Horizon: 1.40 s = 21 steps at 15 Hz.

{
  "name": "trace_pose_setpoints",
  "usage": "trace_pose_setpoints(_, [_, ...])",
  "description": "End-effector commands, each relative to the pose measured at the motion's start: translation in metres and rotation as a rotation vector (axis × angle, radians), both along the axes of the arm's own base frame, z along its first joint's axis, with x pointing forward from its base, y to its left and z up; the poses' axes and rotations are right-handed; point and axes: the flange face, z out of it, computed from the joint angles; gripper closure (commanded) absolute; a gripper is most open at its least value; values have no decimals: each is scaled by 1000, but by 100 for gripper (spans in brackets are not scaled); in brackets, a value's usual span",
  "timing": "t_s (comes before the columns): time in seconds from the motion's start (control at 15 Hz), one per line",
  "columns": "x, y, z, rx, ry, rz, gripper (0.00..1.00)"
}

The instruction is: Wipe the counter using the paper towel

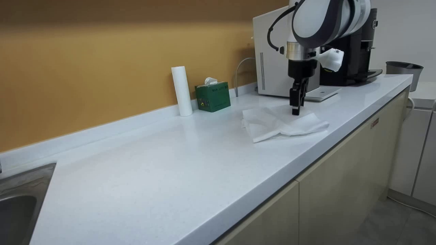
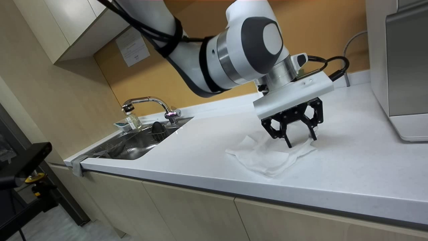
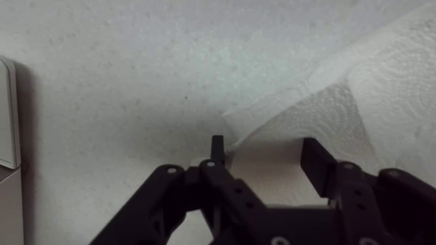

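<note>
The white paper towel lies spread and loosely crumpled on the white counter (image 1: 136, 190). It shows in both exterior views (image 1: 269, 124) (image 2: 260, 157) and fills the right side of the wrist view (image 3: 391, 92). My black gripper points down at the towel's edge nearest the white appliance, in both exterior views (image 1: 295, 113) (image 2: 302, 143). In the wrist view the gripper (image 3: 263, 137) is open, its fingers well apart. Part of the towel lies between and beneath the fingers. The left finger is at the towel's edge. Whether the fingertips touch the towel I cannot tell.
A white appliance (image 1: 276, 68) stands near the gripper, also at the wrist view's left edge (image 3: 6, 112). A black machine (image 1: 351, 58) is beyond it. A paper roll (image 1: 182, 91) and green tissue box (image 1: 214, 97) stand by the wall. A sink (image 2: 140, 147) with faucet (image 2: 150, 99) is at the opposite end.
</note>
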Motion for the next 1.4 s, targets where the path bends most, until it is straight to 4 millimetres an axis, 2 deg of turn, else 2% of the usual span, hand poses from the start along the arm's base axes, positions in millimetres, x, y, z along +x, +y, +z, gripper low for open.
trace_pose_setpoints(0.0, [6,6,5,-15,-9,-6,69])
trace_pose_setpoints(0.2, [3,19,5,-29,1,32,89])
trace_pose_setpoints(0.33, [4,19,5,-53,-3,12,99])
trace_pose_setpoints(0.47, [4,11,7,-80,-21,-36,100])
trace_pose_setpoints(0.53, [4,1,9,-102,-37,-74,100])
trace_pose_setpoints(0.93, [-9,-76,26,-215,-117,-339,100])
trace_pose_setpoints(1.07, [-13,-94,27,-252,-120,-426,100])
trace_pose_setpoints(1.2, [-15,-95,24,-270,-106,-467,100])
trace_pose_setpoints(1.33, [-13,-81,18,-282,-86,-477,100])
